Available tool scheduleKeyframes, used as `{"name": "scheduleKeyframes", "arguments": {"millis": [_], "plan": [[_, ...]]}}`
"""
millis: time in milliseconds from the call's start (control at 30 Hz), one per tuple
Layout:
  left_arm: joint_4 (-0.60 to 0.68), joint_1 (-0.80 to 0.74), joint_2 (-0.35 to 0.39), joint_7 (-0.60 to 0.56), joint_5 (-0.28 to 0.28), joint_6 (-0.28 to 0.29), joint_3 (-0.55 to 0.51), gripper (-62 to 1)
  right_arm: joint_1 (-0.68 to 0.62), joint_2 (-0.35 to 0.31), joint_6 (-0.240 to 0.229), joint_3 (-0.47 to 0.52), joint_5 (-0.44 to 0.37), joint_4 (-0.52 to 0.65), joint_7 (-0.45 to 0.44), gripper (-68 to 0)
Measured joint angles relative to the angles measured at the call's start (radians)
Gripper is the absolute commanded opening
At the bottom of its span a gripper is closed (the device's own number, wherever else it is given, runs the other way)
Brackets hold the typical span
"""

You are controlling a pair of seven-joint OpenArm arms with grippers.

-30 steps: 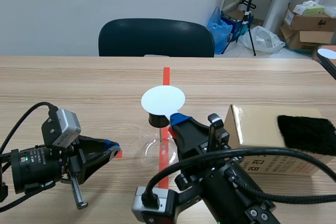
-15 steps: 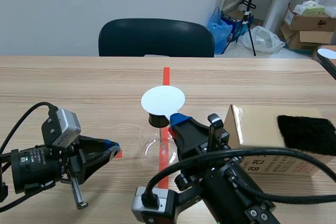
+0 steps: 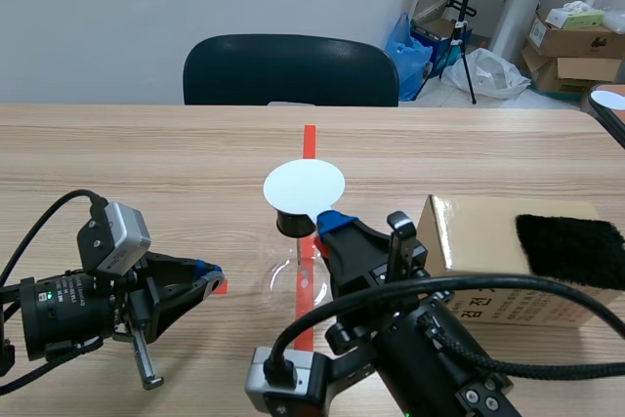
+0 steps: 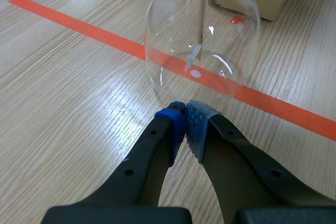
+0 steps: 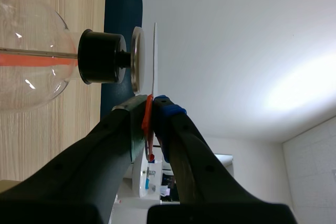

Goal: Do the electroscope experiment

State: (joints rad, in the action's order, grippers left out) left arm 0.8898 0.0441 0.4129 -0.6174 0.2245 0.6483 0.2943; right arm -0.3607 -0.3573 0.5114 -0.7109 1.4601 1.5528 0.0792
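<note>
Your right gripper point(image 5: 151, 104) is pinching a thin white disc point(image 3: 304, 184) by its orange stem point(image 5: 147, 124), just above the electroscope point(image 5: 100, 56) cap. Your left gripper point(image 4: 185, 114) is sitting closed on nothing, fingertips together, near the glass flask point(image 4: 202, 35).

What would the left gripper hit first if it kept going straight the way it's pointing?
Most likely the round clear glass flask, which stands directly ahead of the shut left gripper; nothing shows between them in the left wrist view.

The disc point(image 3: 304, 185) in the right hand point(image 3: 328, 219) sits over the flask point(image 3: 286, 280), left of the box point(image 3: 479, 227).
</note>
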Motion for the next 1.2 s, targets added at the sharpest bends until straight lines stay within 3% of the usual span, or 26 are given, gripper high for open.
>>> {"name": "scheduleKeyframes", "arguments": {"millis": [300, 833, 1200], "plan": [[0.000, 0.000, 0.000, 0.000, 0.000, 0.000, 0.000, -57.7, 0.000, 0.000, 0.000, 0.000, 0.000, 0.000, 0.067, -66.5], [0.000, 0.000, 0.000, 0.000, 0.000, 0.000, 0.000, -57.7, 0.000, 0.000, 0.000, 0.000, 0.000, 0.000, 0.390, -66.5], [0.000, 0.000, 0.000, 0.000, 0.000, 0.000, 0.000, -57.7, 0.000, 0.000, 0.000, 0.000, 0.000, 0.000, 0.496, -66.5]]}}
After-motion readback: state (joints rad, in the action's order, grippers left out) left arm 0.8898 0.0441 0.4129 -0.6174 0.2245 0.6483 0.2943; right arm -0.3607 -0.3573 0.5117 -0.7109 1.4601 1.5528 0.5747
